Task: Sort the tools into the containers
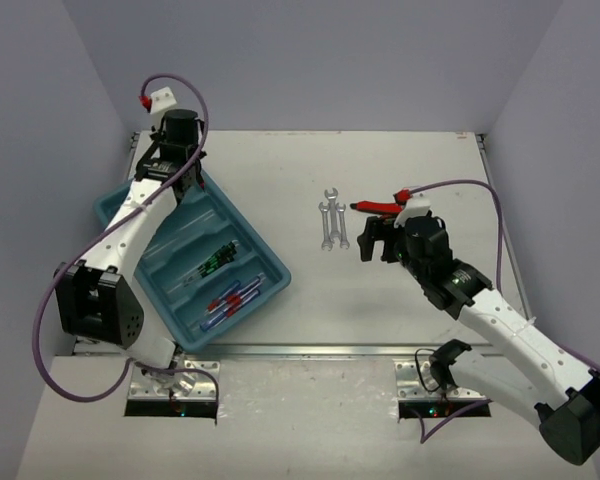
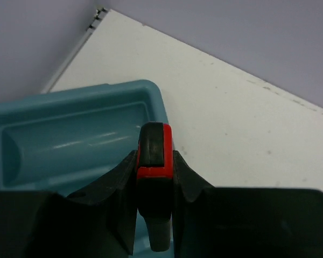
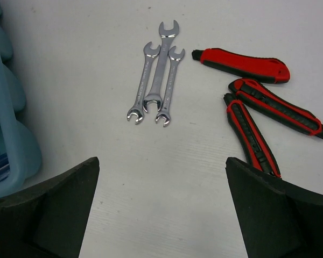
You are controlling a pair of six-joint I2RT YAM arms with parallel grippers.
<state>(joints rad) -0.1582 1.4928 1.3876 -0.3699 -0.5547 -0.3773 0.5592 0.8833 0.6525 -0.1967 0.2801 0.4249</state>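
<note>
My left gripper (image 1: pixel 176 182) hovers over the far end of the teal tray (image 1: pixel 278 284). In the left wrist view it (image 2: pixel 155 157) is shut on a red-and-black tool handle (image 2: pixel 154 144) above an empty compartment (image 2: pixel 70 142). Thin black screwdrivers with green marks (image 1: pixel 216 258) and blue-and-red screwdrivers (image 1: pixel 230 298) lie in the tray's near compartments. My right gripper (image 1: pixel 376 240) is open and empty (image 3: pixel 161 166) above the bare table. Three silver wrenches (image 3: pixel 156 80) lie ahead of it, also seen from above (image 1: pixel 331 222). Three red-and-black tools (image 3: pixel 242 63) lie to their right.
The tray's rounded side (image 3: pixel 11 145) shows at the left of the right wrist view. One red tool (image 1: pixel 380 207) shows just beyond the right gripper in the top view. Grey walls close in the table on three sides.
</note>
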